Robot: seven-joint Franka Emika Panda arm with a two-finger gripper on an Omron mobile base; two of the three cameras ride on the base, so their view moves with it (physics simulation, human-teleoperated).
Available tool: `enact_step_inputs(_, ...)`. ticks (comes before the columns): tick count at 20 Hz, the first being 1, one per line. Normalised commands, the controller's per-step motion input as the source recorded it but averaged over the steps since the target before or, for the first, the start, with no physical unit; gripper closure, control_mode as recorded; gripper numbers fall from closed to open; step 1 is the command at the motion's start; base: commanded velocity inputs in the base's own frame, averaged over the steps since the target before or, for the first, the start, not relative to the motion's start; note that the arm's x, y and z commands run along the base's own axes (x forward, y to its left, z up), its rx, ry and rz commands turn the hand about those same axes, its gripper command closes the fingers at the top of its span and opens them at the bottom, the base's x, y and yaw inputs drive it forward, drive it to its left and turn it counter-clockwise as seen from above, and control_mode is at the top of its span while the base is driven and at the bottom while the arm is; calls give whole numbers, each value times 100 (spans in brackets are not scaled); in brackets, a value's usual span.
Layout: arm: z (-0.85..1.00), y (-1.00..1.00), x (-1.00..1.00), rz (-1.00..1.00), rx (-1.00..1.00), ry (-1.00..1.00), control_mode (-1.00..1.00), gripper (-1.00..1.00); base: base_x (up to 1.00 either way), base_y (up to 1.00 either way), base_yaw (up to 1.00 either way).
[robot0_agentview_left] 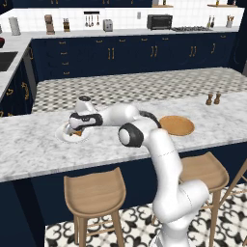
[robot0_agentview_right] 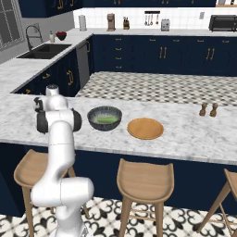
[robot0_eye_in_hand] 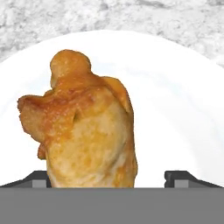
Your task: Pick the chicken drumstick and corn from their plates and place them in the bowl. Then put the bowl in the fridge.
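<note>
You could not see the drumstick's [robot0_eye_in_hand: 85,127] lower end in the hand view; the grey gripper body hid it. The fingertips [robot0_eye_in_hand: 37,178] barely showed, so contact was unclear. From the left base, the hand hid part of the white plate [robot0_agentview_left: 61,133].

Chicken drumstick [robot0_eye_in_hand: 85,127] — golden-brown, lying on the glossy white plate [robot0_eye_in_hand: 175,100]. Corn [robot0_agentview_right: 107,119], green, lies inside the dark grey bowl [robot0_agentview_right: 104,118]. Wooden plate [robot0_agentview_right: 145,128] bare — just beside the bowl, at its 3 o'clock.
</note>
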Motion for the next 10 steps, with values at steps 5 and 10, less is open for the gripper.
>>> enact_step_inputs(5,-17,2,2,0,-11,0,-100,100,0,0,0)
enact_step_inputs(10,-20,-25,-36,2,-3,0,-100,100,0,0,0)
